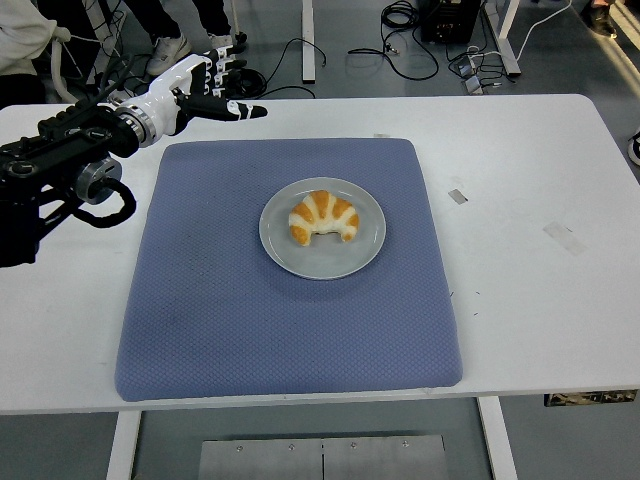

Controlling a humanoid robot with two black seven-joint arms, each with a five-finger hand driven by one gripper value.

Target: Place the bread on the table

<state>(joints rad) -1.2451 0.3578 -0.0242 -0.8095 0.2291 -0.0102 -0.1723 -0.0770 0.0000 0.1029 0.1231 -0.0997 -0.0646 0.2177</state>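
Note:
A croissant [323,217], golden with pale stripes, lies on a round grey plate [322,257] in the middle of a blue mat [250,310] on the white table [530,280]. My left hand [215,95] is over the table's far left, above the mat's back left corner, fingers spread and pointing right, holding nothing. It is well apart from the plate, to its upper left. My right arm is out of view.
Bits of tape [457,196] and a second tape bit [562,236] lie on the table right of the mat. Beyond the far edge are cables [300,50] on the floor and a person's shoes [170,48].

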